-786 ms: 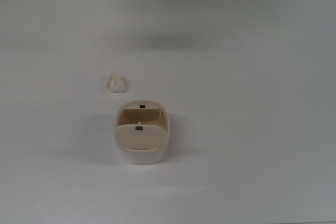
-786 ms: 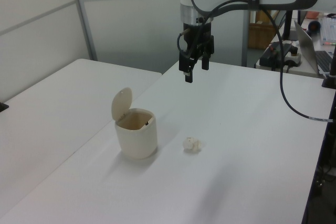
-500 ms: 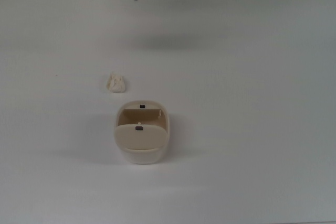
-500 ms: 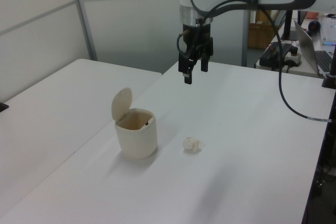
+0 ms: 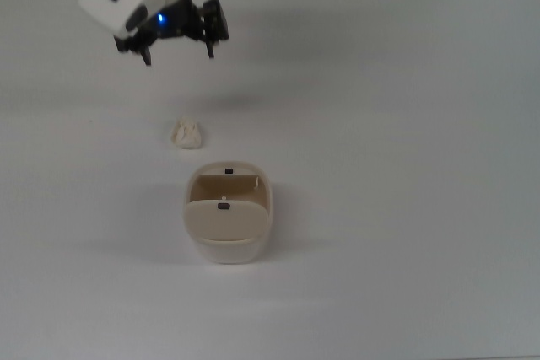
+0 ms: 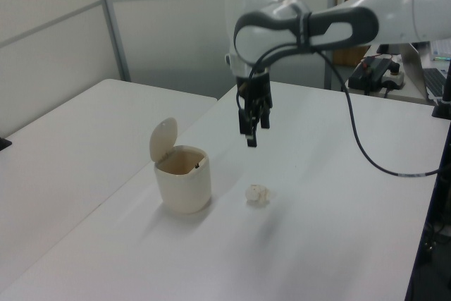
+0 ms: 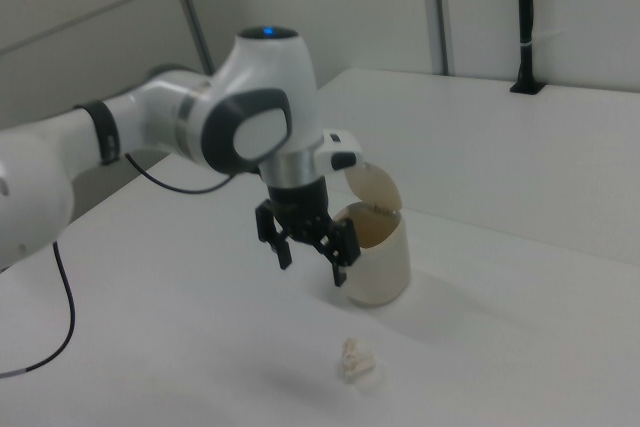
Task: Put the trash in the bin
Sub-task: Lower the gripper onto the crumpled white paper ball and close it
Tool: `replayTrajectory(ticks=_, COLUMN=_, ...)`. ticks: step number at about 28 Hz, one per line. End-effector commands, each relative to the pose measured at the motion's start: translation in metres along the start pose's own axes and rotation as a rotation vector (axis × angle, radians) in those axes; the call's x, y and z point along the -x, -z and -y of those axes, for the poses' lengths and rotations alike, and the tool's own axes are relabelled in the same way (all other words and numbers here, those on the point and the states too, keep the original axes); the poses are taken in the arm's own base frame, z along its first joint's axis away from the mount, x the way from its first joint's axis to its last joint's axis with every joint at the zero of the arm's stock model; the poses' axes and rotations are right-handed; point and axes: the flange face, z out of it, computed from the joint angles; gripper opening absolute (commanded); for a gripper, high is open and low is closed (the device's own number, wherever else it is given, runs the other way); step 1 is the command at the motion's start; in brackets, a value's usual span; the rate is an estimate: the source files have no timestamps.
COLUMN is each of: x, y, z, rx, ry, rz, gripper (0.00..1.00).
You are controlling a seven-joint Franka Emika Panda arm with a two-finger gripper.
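The trash [image 5: 186,133] is a small off-white crumpled wad lying on the white table; it also shows as the trash [image 6: 257,194] and the trash [image 7: 356,358]. The bin [image 5: 228,213] is beige, upright, with its flap lid raised, and stands just below the wad in the top view; the bin [image 6: 182,175] sits to the wad's left in the left view, and the bin [image 7: 372,238] stands behind it in the right view. My gripper [image 5: 179,51] hangs open and empty in the air above the table, short of the wad; gripper [image 6: 252,132], gripper [image 7: 311,261].
The white table [image 5: 405,158] spreads wide around both objects. A second table [image 6: 63,146] adjoins it on the left view's left. A black cable [image 6: 366,153] trails from the arm. Equipment sits beyond the table's far edge in the left view.
The arm has swung in from the table's far edge and come down toward the wad, fingers still open. The wad and bin have not moved.
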Motion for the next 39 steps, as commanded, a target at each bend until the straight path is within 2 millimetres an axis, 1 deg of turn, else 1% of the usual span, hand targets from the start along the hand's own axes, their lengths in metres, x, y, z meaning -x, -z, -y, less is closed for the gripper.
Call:
replayTrajectory(ticks=1, x=-0.002, y=-0.05, z=0.001, rx=0.002, ry=0.027, rz=-0.026, gripper=1.0)
replayTrajectory(ticks=2, x=-0.003, y=-0.058, z=0.001, rx=0.002, ry=0.025, rz=-0.026, gripper=1.0)
replayTrajectory(ticks=3, x=-0.005, y=-0.072, z=0.0, rx=0.004, ry=0.023, rz=-0.022, gripper=1.0)
replayTrajectory(ticks=8, x=-0.014, y=-0.106, z=-0.004, rx=0.009, ry=0.023, rz=0.003, gripper=1.0)
replayTrajectory(ticks=9, x=-0.018, y=-0.121, z=-0.007, rx=0.025, ry=0.03, rz=0.017, gripper=1.0)
replayTrajectory(ticks=10, x=-0.02, y=-0.128, z=-0.008, rx=0.033, ry=0.034, rz=0.022, gripper=1.0)
replayTrajectory(ticks=14, x=-0.029, y=-0.152, z=-0.01, rx=0.046, ry=0.035, rz=0.021, gripper=1.0)
replayTrajectory(ticks=15, x=-0.032, y=-0.161, z=-0.011, rx=0.048, ry=0.022, rz=0.013, gripper=1.0)
replayTrajectory(ticks=19, x=-0.035, y=-0.17, z=-0.012, rx=0.053, ry=0.013, rz=0.006, gripper=1.0)
replayTrajectory(ticks=20, x=-0.035, y=-0.173, z=-0.012, rx=0.056, ry=0.015, rz=0.011, gripper=0.89)
replayTrajectory(ticks=23, x=-0.036, y=-0.176, z=-0.012, rx=0.074, ry=0.029, rz=0.017, gripper=0.71)
replayTrajectory(ticks=25, x=-0.036, y=-0.183, z=-0.013, rx=0.081, ry=0.035, rz=0.029, gripper=0.61)
replayTrajectory(ticks=26, x=-0.036, y=-0.185, z=-0.013, rx=0.083, ry=0.037, rz=0.033, gripper=0.52)
replayTrajectory(ticks=29, x=-0.036, y=-0.185, z=-0.013, rx=0.083, ry=0.035, rz=0.033, gripper=0.43)
replayTrajectory(ticks=32, x=-0.037, y=-0.18, z=-0.013, rx=0.085, ry=0.027, rz=0.023, gripper=0.41)
replayTrajectory(ticks=34, x=-0.041, y=-0.171, z=-0.014, rx=0.09, ry=0.023, rz=-0.002, gripper=0.41)
replayTrajectory(ticks=36, x=-0.049, y=-0.153, z=-0.016, rx=0.1, ry=0.02, rz=-0.049, gripper=0.41)
replayTrajectory(ticks=37, x=-0.053, y=-0.135, z=-0.017, rx=0.107, ry=0.02, rz=-0.086, gripper=0.41)
replayTrajectory(ticks=39, x=-0.055, y=-0.118, z=-0.017, rx=0.114, ry=0.02, rz=-0.118, gripper=0.41)
